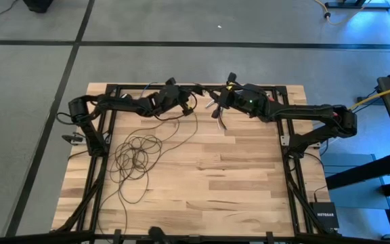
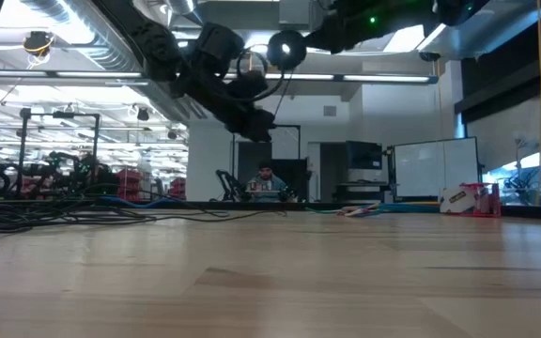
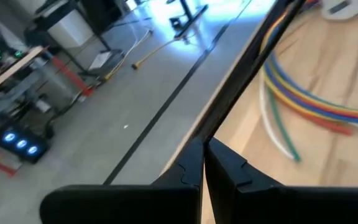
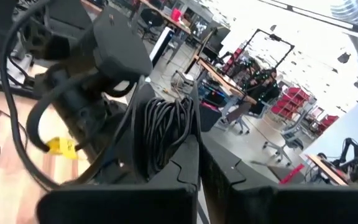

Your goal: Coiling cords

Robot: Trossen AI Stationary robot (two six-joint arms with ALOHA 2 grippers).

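1. Right wrist view shows my right hand (image 4: 199, 163) with its two dark fingers pressed together, and a tight bundle of black cord coils sits right at their tips; I cannot tell whether the fingers actually pinch it.
2. My left hand (image 3: 204, 165) is narrowed to nothing as well, fingers meeting edge to edge, with nothing visible between them.
3. From above, both hands are raised over the far edge of the counter (image 1: 235, 183), close to each other near its middle, left hand (image 1: 181, 103) on the left and right hand (image 1: 217, 108) on the right.
4. The cords (image 1: 137, 154) are a thin, dark brown-black wire. Most of it lies as a loose tangle of overlapping loops on the left part of the counter, nearer the left arm.
5. That tangle is roughly round, with no clear long axis; single strands run out from it, one up toward the left hand and another trailing down toward the near edge.
6. Past my left fingers I see a short bunch of multicoloured wires (image 3: 309, 102) lying curved on the wood.
7. Low view shows a person (image 2: 266, 184) seated far behind the counter.
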